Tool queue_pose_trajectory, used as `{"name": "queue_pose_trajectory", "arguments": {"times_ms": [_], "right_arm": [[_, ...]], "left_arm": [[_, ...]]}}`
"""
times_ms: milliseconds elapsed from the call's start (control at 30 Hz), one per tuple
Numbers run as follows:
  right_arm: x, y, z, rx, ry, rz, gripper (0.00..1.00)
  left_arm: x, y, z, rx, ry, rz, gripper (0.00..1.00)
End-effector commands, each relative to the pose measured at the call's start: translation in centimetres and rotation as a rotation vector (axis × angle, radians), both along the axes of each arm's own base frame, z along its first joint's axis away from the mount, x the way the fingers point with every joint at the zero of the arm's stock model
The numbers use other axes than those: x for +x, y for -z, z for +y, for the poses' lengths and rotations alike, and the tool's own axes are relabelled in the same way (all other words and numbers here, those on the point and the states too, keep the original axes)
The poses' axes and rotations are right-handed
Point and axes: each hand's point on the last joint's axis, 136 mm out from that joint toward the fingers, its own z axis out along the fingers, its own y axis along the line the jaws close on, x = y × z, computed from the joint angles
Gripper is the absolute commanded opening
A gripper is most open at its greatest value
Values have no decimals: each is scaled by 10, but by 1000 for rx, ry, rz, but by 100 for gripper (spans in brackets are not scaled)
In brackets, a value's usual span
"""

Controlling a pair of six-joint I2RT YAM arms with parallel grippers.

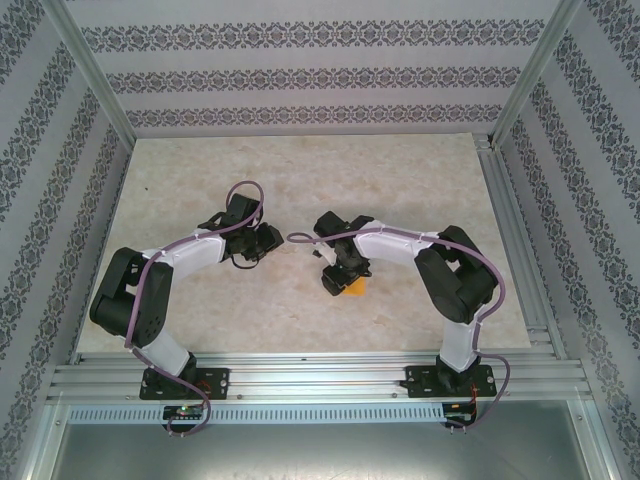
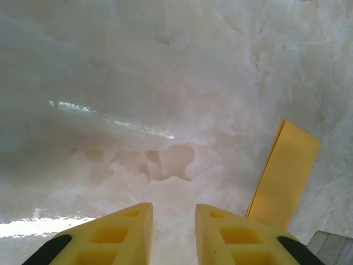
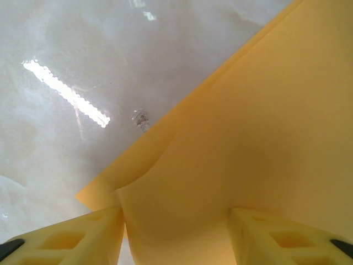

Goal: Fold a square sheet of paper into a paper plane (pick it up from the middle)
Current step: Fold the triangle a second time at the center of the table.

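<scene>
In the overhead view most of the thin orange-yellow sheet of paper (image 1: 357,289) is hidden under the black right gripper (image 1: 342,270), so only a small orange corner shows on the pale marbled tabletop (image 1: 400,180), near the middle of its front half. Its outline and folds cannot be read from there. The right wrist camera sees the paper (image 3: 248,138) up close, but it runs off the top, right and bottom of the view. At least two layers show, with a curled edge near the lower left, and the full shape cannot be made out. In the left wrist view only a narrow slanted strip of the paper (image 2: 284,176) shows, its lower end cut off behind the right-hand yellow finger. The right gripper (image 3: 175,212) has its ribbed yellow fingers (image 3: 88,232) well apart, with the paper spanning the gap. The left-hand finger meets the curled edge, and the other one (image 3: 276,237) sits over the sheet. Whether they actually pinch the paper cannot be told. The left gripper (image 1: 262,243) sits well to the left of the paper, just above the table. Its yellow fingers (image 2: 127,232) stand a narrow way apart, with bare tabletop showing through the gap of the gripper (image 2: 174,207), and they grip nothing.
</scene>
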Motion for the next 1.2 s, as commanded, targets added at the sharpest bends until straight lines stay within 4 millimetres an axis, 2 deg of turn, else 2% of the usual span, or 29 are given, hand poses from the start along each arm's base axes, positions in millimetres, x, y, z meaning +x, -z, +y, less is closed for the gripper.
{"name": "queue_pose_trajectory", "arguments": {"times_ms": [0, 67, 267, 333, 467, 667, 800, 900, 967, 1167], "right_arm": [[-4, 5, 0, 27, 18, 44, 52], [0, -1, 0, 51, 42, 32, 48], [9, -18, 3, 159, 108, 4, 45], [10, -23, 3, 194, 131, 9, 41], [15, -30, 1, 272, 185, 8, 34], [19, -45, -1, 403, 245, 4, 36], [20, -44, -4, 434, 260, 13, 36], [18, -42, -4, 440, 259, 23, 37], [18, -41, -5, 440, 256, 23, 37], [17, -38, -5, 443, 257, 27, 38]], "left_arm": [[8, -4, -2, -17, 1, -16, 28], [9, -6, -4, -23, 8, -19, 29], [10, -9, -17, -56, 53, -24, 29], [10, -10, -24, -69, 76, -26, 29], [10, -11, -42, -89, 121, -25, 29], [7, -11, -80, -131, 196, -12, 32], [7, -7, -108, -174, 210, 16, 37], [11, -3, -129, -217, 207, 24, 46], [14, -1, -137, -238, 193, 27, 54], [20, 5, -150, -303, 161, 53, 60]]}}
